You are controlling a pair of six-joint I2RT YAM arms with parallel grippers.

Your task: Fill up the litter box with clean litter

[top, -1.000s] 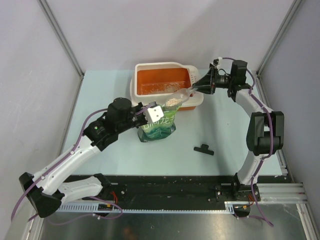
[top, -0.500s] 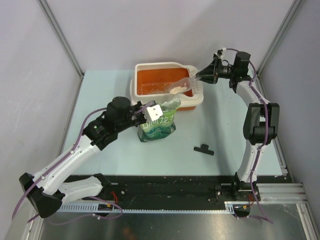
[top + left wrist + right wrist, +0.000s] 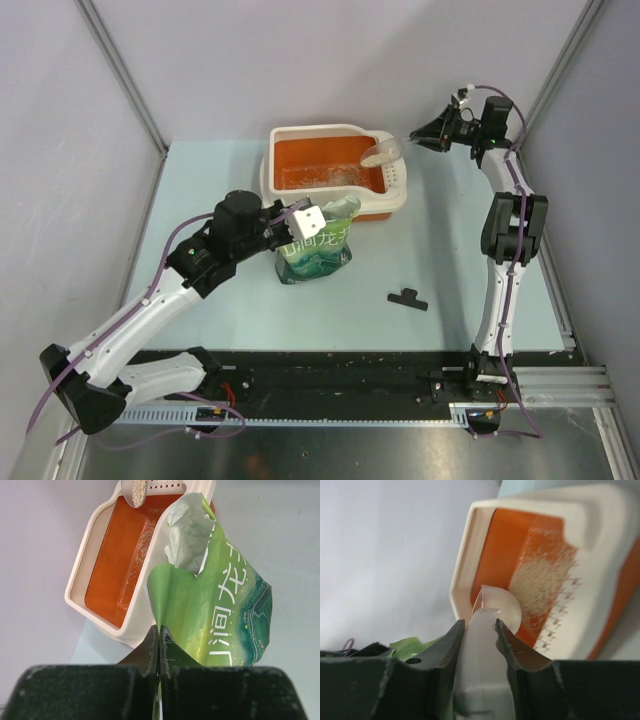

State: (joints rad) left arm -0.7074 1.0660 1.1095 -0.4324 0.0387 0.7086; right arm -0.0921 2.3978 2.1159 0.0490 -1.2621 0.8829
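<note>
- The top view is the only one with the whole layout: the litter box (image 3: 268, 176) sits at the far middle of the table (image 3: 200, 200), and the green pouch (image 3: 318, 252) stands just in front of it, touching its near rim.
- The left wrist cam shows what the top view can't. The left gripper (image 3: 159, 632) is pinched tight on the pouch's torn top edge, with its jaws pressed together on the foil.
- On the right wrist cam, the right gripper (image 3: 479, 625) is clamped on the handle of a see-through scoop (image 3: 496, 605). Its bowl hangs over the perforated section (image 3: 566, 611) end of the box.
- From the left wrist cam the scoop has pale granules in it. From the right wrist side I can't tell, because the plastic is too cloudy.
- In the box, the clean litter (image 3: 542, 580) is a grainy patch on the orange floor next to the holes. From above it looks like a thin scatter, with lots of orange bare.
- The pouch mouth is open and crumpled, and I can't see what's in it.
- A black clip (image 3: 407, 298) lies alone on the table, well away from the box and pouch.
</note>
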